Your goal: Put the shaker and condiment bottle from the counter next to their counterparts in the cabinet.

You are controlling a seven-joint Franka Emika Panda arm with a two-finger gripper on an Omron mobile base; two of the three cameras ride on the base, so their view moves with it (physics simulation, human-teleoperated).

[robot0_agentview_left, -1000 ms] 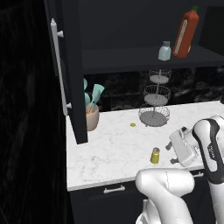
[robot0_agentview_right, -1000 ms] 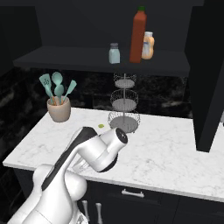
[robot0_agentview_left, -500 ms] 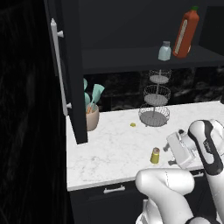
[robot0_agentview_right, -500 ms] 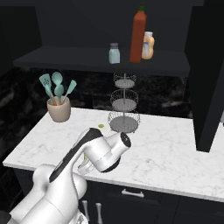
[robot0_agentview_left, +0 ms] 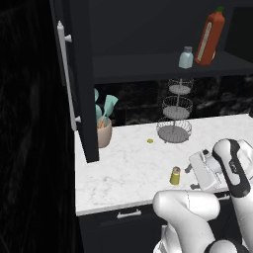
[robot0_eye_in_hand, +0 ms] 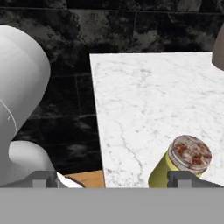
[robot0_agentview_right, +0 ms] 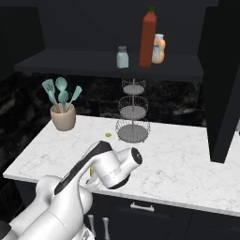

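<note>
The tiny yellow shaker point(robot0_agentview_left: 175, 176) with its grey cap stands upright on the white marble counter point(robot0_agentview_left: 123, 168) near the front edge. My gripper point(robot0_agentview_left: 190, 178) hangs low just to its right, open and holding nothing. In the hand view the shaker point(robot0_eye_in_hand: 180, 165) sits by the right fingertip point(robot0_eye_in_hand: 184, 177), not between the jaws of the gripper point(robot0_eye_in_hand: 113, 179). The tall red condiment bottle point(robot0_agentview_right: 148, 37) stands on the cabinet shelf point(robot0_agentview_right: 84, 65), between the pale blue-grey shaker point(robot0_agentview_right: 122, 57) and the short orange bottle point(robot0_agentview_right: 159, 48).
A three-tier wire stand point(robot0_agentview_left: 174, 129) and a pot of teal utensils point(robot0_agentview_left: 104, 131) stand at the back of the counter. A small yellow-green bit point(robot0_agentview_left: 150, 141) lies between them. The open cabinet door point(robot0_agentview_left: 66, 74) with its bar handle juts out at the left.
My hand has sunk a little and drawn toward the counter's front edge beside the yellow shaker. The shaker and the shelf items have not moved.
</note>
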